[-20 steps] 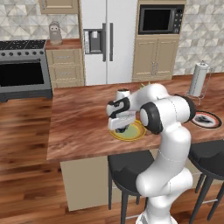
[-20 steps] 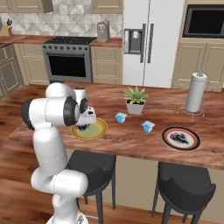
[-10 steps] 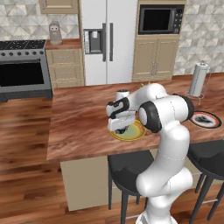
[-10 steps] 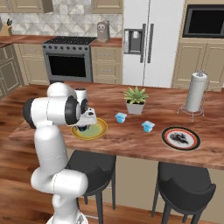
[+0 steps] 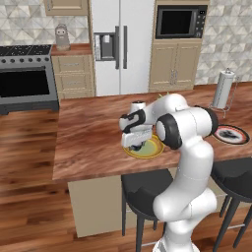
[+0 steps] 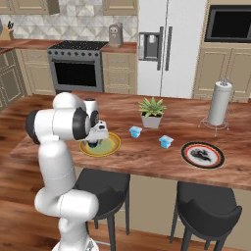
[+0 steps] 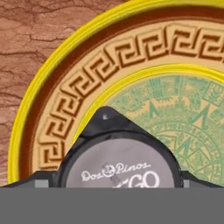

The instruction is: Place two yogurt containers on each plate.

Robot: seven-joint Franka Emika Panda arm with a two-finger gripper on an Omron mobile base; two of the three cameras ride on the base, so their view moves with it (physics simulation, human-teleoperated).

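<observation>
My gripper [image 5: 134,143] [image 6: 94,141] hangs low over the yellow-rimmed plate [image 5: 153,150] [image 6: 112,146] [image 7: 65,78]. It is open around a round dark yogurt container with a whitish lid [image 7: 120,168], resting on the plate, left of its pale green centre; a fingertip [image 7: 41,183] stands on each side. Two light blue squarish containers [image 6: 135,131] [image 6: 166,141] sit between the plates. The white plate with the dark rim [image 6: 202,155] [image 5: 230,134] lies to the right.
A potted green plant [image 6: 152,112] stands behind the blue cups, and a paper towel roll [image 6: 218,103] [image 5: 224,89] is at the far right of the wooden counter [image 5: 88,142]. Dark stools [image 6: 206,211] stand under the near edge.
The hand has come down toward the yellow-rimmed plate with the round container still between its fingers. Nothing else has moved.
</observation>
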